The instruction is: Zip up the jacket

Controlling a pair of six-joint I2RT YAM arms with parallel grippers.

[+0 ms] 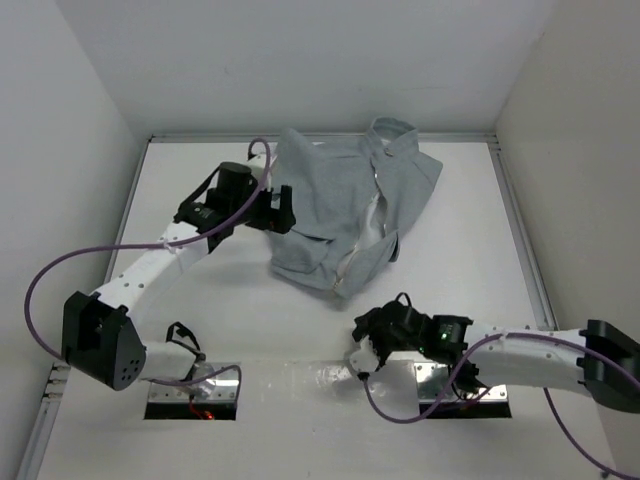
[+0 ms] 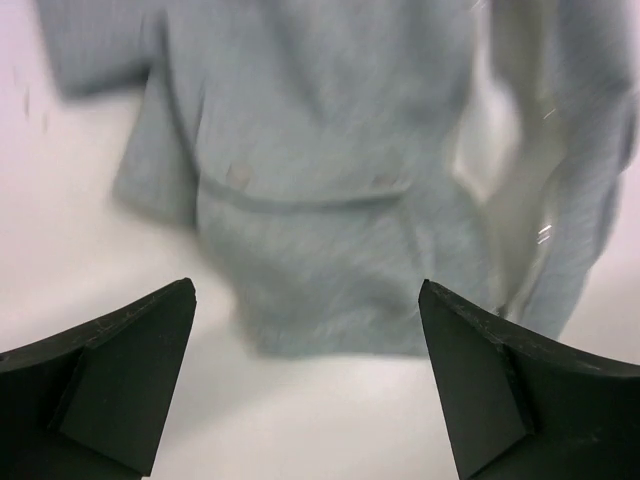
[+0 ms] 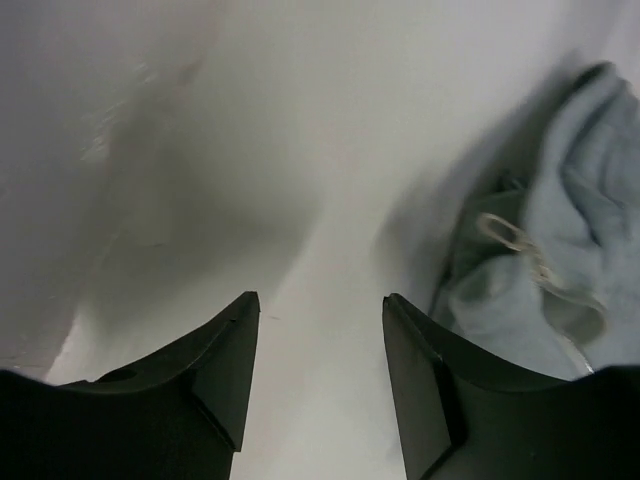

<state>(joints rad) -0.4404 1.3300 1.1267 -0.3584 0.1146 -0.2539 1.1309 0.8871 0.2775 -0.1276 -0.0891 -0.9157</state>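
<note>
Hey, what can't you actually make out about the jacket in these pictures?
Zipper slider on the jacket: too small in the top view, blurred in the left wrist view.
Jacket's left edge: top view, covered by the left tool.
Most of the jacket: right wrist view, cut off by the right edge.

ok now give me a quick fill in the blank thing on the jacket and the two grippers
1. The jacket lies crumpled on the table, its front not yet ____.
2. In the top view, the left gripper stands open at the jacket's ____ edge.
3. The right gripper is apart from the jacket, and between its fingers there is ____.
4. The lining showing in the jacket's front gap is ____ in colour.

Missing words: zipped; left; nothing; white
</note>
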